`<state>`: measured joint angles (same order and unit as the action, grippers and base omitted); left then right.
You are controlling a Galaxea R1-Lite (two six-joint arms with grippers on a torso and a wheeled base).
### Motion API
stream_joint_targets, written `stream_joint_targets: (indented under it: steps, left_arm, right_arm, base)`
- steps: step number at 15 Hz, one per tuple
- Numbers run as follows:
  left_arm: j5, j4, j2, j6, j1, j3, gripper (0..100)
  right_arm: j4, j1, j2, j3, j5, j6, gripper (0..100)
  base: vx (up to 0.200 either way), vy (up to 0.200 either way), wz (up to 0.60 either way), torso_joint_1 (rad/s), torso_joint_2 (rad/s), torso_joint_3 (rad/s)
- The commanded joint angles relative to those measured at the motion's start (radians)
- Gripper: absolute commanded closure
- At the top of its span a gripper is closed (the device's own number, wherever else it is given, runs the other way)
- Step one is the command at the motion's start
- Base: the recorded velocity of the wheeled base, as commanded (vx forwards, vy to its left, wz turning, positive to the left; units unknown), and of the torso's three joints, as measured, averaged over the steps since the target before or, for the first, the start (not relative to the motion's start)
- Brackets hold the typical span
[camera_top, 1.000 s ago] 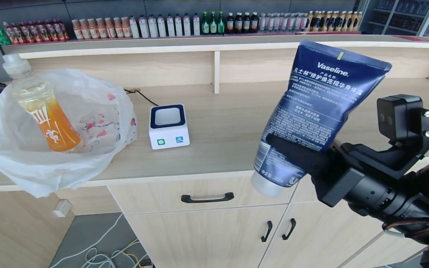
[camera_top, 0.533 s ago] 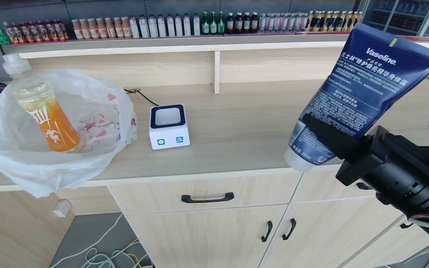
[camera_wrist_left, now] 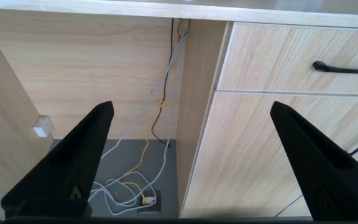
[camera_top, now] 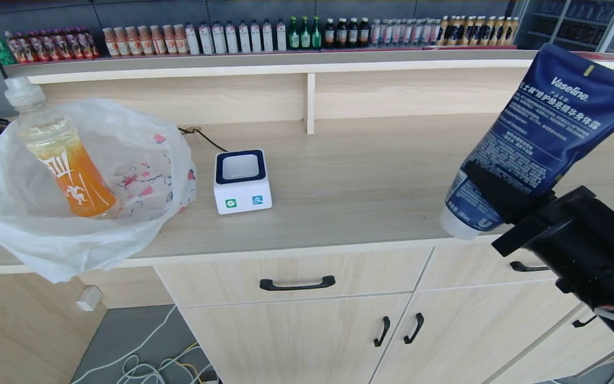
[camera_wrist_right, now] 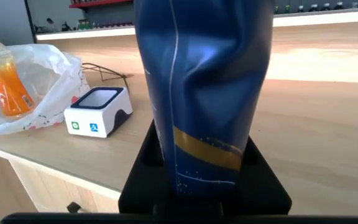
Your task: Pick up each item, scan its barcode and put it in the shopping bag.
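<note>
My right gripper (camera_top: 504, 205) is shut on a dark blue lotion tube (camera_top: 544, 133), held tilted with its white cap (camera_top: 459, 226) down, above the counter's front edge at the right. From the right wrist, the tube (camera_wrist_right: 204, 87) stands between the fingers. A white barcode scanner (camera_top: 241, 181) with a dark blue rim sits mid-counter, well left of the tube, scanner (camera_wrist_right: 98, 111). A white shopping bag (camera_top: 67, 213) at the left holds an orange drink bottle (camera_top: 62, 154). My left gripper (camera_wrist_left: 191, 162) is open, hanging low in front of the cabinet.
The wooden counter (camera_top: 365, 176) has a raised back shelf with a divider (camera_top: 310, 104). A cable (camera_top: 203, 136) runs behind the scanner. Drawers and cabinet doors (camera_top: 296, 320) lie below. Rows of bottles (camera_top: 285, 32) line the far shelf.
My right arm has carried the lotion tube to the right and away from the scanner, the tube staying gripped. Bag, bottle and scanner have not moved.
</note>
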<state>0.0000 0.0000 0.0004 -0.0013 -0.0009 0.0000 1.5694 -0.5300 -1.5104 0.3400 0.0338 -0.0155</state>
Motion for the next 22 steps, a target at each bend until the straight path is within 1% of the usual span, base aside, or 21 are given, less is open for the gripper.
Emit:
stream_joint_targets:
  steps: [1,3,10,12,13,15,19,21,22]
  left_arm:
    - [0.000,0.000,0.000,-0.002,0.001,0.000,0]
    - [0.000,0.000,0.000,-0.005,0.001,0.000,0]
    - [0.000,0.000,0.000,-0.005,0.001,0.000,0]
    - [0.000,0.000,0.000,-0.005,0.001,0.000,0]
    - [0.000,0.000,0.000,-0.005,-0.001,0.000,0]
    - [0.000,0.000,0.000,-0.006,0.001,0.000,0]
    - [0.000,0.000,0.000,-0.006,0.001,0.000,0]
    - [0.000,0.002,0.000,-0.006,0.001,0.000,0]
    - [0.000,0.002,0.000,-0.006,0.001,0.000,0]
  right_arm:
    - [0.001,0.036,-0.002,0.077,0.000,-0.006,100]
    - [0.001,0.054,-0.017,0.125,0.000,-0.011,100]
    - [0.001,0.068,-0.020,0.123,0.000,-0.006,100]
    - [0.001,0.105,-0.022,0.134,0.005,-0.014,100]
    - [0.001,0.123,-0.019,0.142,0.034,-0.021,100]
    - [0.001,0.123,-0.016,0.168,0.104,-0.020,100]
    - [0.001,0.130,-0.001,0.191,0.135,-0.026,100]
    - [0.001,0.131,-0.001,0.197,0.184,-0.029,100]
    - [0.001,0.131,0.001,0.197,0.184,-0.029,100]
  base:
    - [0.000,0.000,0.00,0.000,0.00,0.000]
    - [0.000,0.000,0.00,0.000,0.00,0.000]
    - [0.000,0.200,0.00,0.005,0.00,0.001]
    - [0.000,0.200,0.00,0.002,0.00,0.000]
    - [0.000,0.200,0.00,0.017,0.01,0.002]
    - [0.000,0.200,0.00,0.007,0.00,0.000]
    - [0.000,0.200,0.00,0.001,0.00,0.001]
    - [0.000,0.200,0.00,0.000,0.00,0.009]
    - [0.000,0.200,0.00,0.007,0.00,0.002]
